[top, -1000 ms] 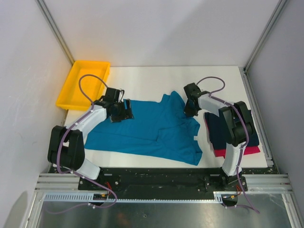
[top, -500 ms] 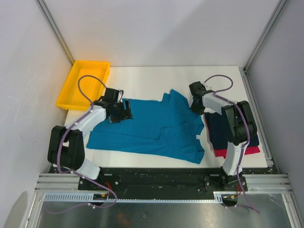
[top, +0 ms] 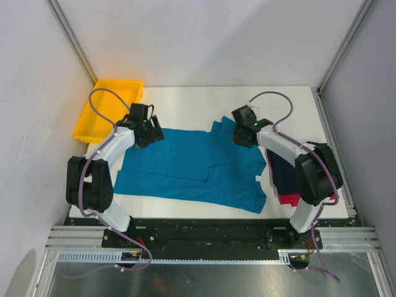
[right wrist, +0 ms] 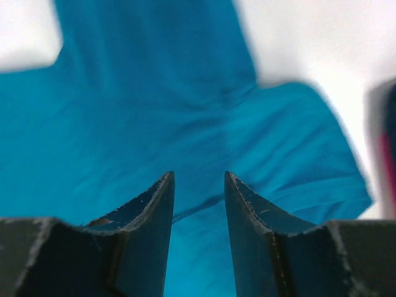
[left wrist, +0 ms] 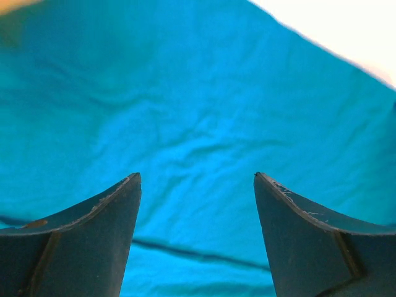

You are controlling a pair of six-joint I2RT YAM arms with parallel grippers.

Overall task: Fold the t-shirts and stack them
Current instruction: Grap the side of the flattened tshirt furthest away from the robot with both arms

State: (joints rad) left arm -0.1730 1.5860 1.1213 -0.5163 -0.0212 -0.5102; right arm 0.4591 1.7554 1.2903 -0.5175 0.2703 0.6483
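Folding the teal shirt [top: 192, 170] looks like the step in hand, since it lies spread on the counter [top: 185, 105] directly beneath both grippers, with one part already doubled over on the side under the right gripper [top: 242, 135]. The left gripper [top: 147, 133] hangs over the far corner of the cloth with its fingers spread wide and nothing between them. The right gripper, over the collar end, has its fingers parted by a narrow gap and also holds nothing. Whether either set of fingertips touches the fabric is hard to tell from the wrist views, which are blurred at the edges. To do this well, each gripper should probably drop straight onto the hem below it and pinch only the top layer. Both should then lift together and carry the far edge toward the arm bases, so the crease runs straight and the wrinkles under the left gripper are pulled flat. A navy shirt [top: 286, 170] sits folded on a red-pink shirt [top: 286, 199] just outside the right gripper, nearer the arm bases, so the finished fold has only a short way to go. The yellow tray [top: 119, 81] stands beyond the left gripper, clear of the work.
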